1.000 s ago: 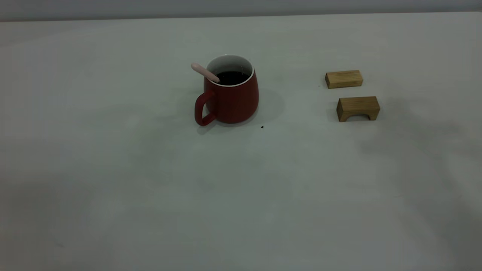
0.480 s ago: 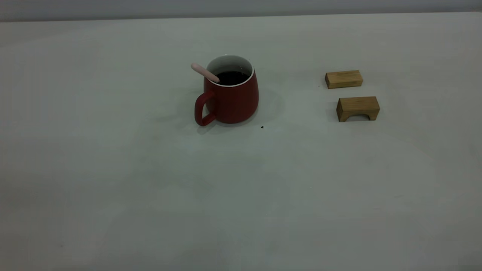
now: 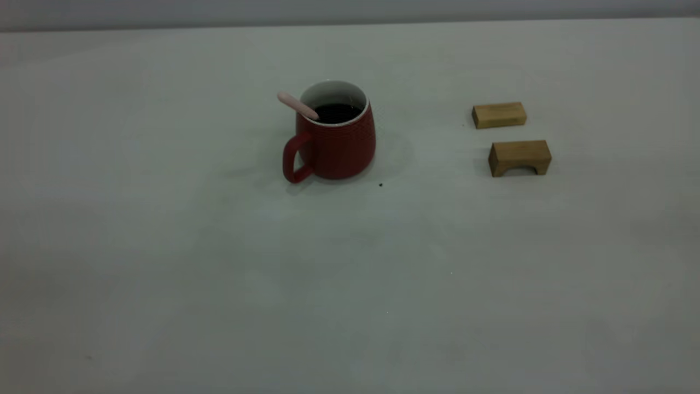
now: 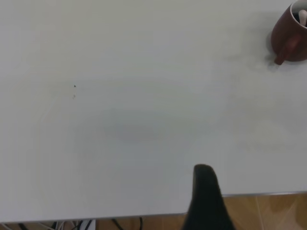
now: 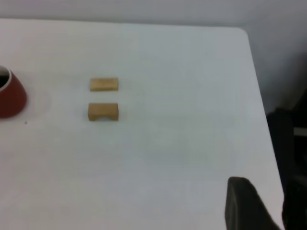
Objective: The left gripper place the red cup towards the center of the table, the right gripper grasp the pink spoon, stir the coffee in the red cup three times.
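The red cup (image 3: pixel 336 139) stands upright near the table's (image 3: pixel 350 284) middle, its handle toward the front left. Dark coffee (image 3: pixel 337 113) fills it. The pink spoon (image 3: pixel 297 105) leans in the cup, its pale handle sticking out over the rim to the left. Neither arm appears in the exterior view. In the left wrist view the red cup (image 4: pixel 290 33) is far off, and my left gripper (image 4: pixel 205 201) shows only as a dark tip over the table's edge. My right gripper (image 5: pixel 245 207) is a dark tip near the table's side, far from the red cup (image 5: pixel 10 98).
Two tan wooden blocks lie right of the cup: a flat one (image 3: pixel 499 115) and an arched one (image 3: pixel 519 157) in front of it. The right wrist view shows both blocks (image 5: pixel 103 84) (image 5: pixel 102 111) and the table's rounded corner (image 5: pixel 245 33).
The cup, spoon and blocks have not moved. A shadow that lay over the table's right side has faded away.
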Tool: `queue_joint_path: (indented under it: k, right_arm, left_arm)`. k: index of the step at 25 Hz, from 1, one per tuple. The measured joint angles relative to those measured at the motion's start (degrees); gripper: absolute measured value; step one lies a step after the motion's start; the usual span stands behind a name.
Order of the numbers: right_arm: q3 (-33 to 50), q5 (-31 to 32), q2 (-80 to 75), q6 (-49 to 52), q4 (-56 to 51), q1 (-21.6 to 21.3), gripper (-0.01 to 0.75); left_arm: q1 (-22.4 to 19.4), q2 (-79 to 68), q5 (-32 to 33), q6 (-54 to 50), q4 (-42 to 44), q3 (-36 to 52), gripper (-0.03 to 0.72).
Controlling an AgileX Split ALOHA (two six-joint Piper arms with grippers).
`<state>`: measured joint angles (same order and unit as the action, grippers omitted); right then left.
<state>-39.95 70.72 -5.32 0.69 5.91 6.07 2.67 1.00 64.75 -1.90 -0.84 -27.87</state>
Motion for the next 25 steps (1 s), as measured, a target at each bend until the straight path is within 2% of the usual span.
queue_joint_path:
  k: [10, 25]
  right_arm:
    - [12.3, -5.0, 4.2, 0.1, -4.5, -0.2, 0.237]
    - [13.0, -5.6, 4.2, -0.2, -5.9, -0.2, 0.237]
  left_arm:
    - [0.0, 0.0, 0.0, 0.0, 0.0, 0.0, 0.586]
    - [0.0, 0.0, 0.0, 0.0, 0.0, 0.0, 0.586]
